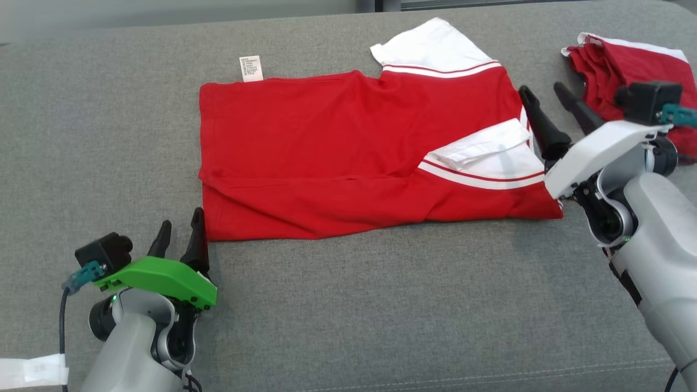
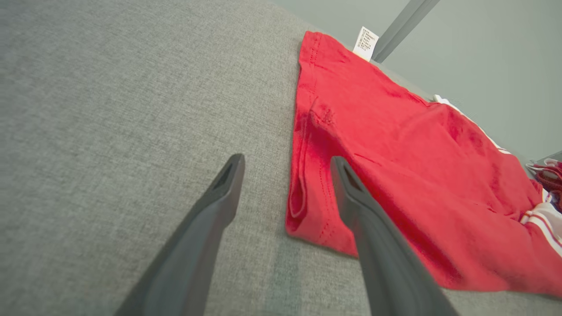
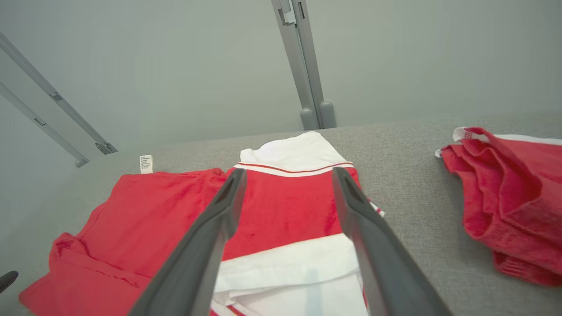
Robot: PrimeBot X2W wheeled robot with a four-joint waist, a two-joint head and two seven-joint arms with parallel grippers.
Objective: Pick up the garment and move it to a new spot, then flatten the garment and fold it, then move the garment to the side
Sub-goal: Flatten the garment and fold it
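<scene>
in the middle of the grey bench [image 1: 381, 305] lies the folded red t-shirt [image 1: 348, 158] with white sleeves. the left gripper [image 1: 182, 218] sits at the shirt's near left corner, fingers apart, holding nothing. the right gripper [image 1: 542, 88] sits at the shirt's right edge, fingers apart and empty. another red garment [image 1: 610, 71] lies further right of the shirt.
</scene>
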